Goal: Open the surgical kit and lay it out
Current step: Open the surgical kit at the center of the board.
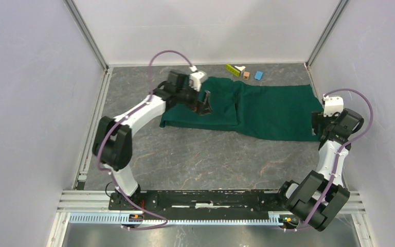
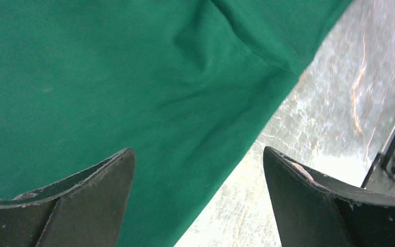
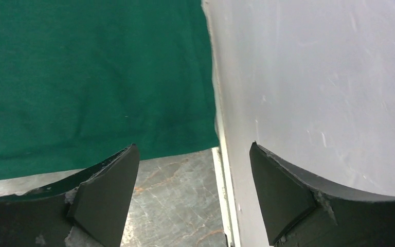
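At opposite ends of the green cloth (image 1: pixel 267 110), both bent arms hang with jaws spread, empty.

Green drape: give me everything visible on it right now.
The dark green drape is matte woven cloth lying on the grey marbled table, partly unfolded. Its left part is a folded, layered block with creases. Its right part spreads as a flatter sheet toward the right wall. No tray or instruments show. The left tool hangs open over the folded part near its edge. The right tool is open at the right hem, gripping nothing. Neither touches the drape.
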{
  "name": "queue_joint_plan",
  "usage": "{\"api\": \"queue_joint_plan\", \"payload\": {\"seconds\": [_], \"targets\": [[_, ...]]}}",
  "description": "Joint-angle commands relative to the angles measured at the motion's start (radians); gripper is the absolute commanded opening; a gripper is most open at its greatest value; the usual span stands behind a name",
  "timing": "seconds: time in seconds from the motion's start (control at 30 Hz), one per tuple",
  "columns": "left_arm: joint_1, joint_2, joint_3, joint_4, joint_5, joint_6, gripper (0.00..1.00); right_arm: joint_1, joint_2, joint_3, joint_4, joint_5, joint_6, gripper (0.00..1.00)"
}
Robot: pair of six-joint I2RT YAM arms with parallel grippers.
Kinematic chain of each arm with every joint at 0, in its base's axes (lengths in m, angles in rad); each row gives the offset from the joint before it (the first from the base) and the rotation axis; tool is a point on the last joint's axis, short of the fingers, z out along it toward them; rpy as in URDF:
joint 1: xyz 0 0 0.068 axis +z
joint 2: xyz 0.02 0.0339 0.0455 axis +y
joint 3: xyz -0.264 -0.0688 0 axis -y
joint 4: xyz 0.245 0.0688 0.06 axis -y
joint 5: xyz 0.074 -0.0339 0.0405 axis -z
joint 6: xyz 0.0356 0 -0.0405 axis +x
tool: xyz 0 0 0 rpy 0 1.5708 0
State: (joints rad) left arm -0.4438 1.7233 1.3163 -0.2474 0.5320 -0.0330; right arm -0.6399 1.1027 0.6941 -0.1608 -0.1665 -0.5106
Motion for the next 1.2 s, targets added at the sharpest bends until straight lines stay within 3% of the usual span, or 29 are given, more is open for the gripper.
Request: {"api": "queue_joint_plan", "payload": {"seconds": [0.0, 0.17, 0.3, 0.7, 0.93, 1.17], "targets": [[-0.163, 0.096, 0.149, -0.156, -0.078, 0.253, 1.00, -0.003, -0.017, 0.005, -0.009, -0.152, -0.026, 0.87], [-0.330, 0.205, 0.271, -0.259, -0.206, 0.412, 1.00, -0.002, -0.022, -0.003, -0.058, -0.213, -0.045, 0.89], [-0.403, 0.285, 0.348, -0.302, -0.292, 0.477, 0.92, -0.003, -0.029, -0.016, -0.084, -0.236, -0.069, 0.89], [-0.413, 0.407, 0.498, -0.350, -0.310, 0.478, 0.61, -0.003, -0.041, -0.039, -0.108, -0.292, -0.092, 0.88], [-0.414, 0.440, 0.558, -0.406, -0.246, 0.455, 0.36, -0.002, -0.040, -0.041, -0.112, -0.292, -0.099, 0.88], [-0.412, 0.439, 0.561, -0.433, -0.190, 0.435, 0.24, -0.002, -0.032, -0.039, -0.111, -0.290, -0.104, 0.88]]}}
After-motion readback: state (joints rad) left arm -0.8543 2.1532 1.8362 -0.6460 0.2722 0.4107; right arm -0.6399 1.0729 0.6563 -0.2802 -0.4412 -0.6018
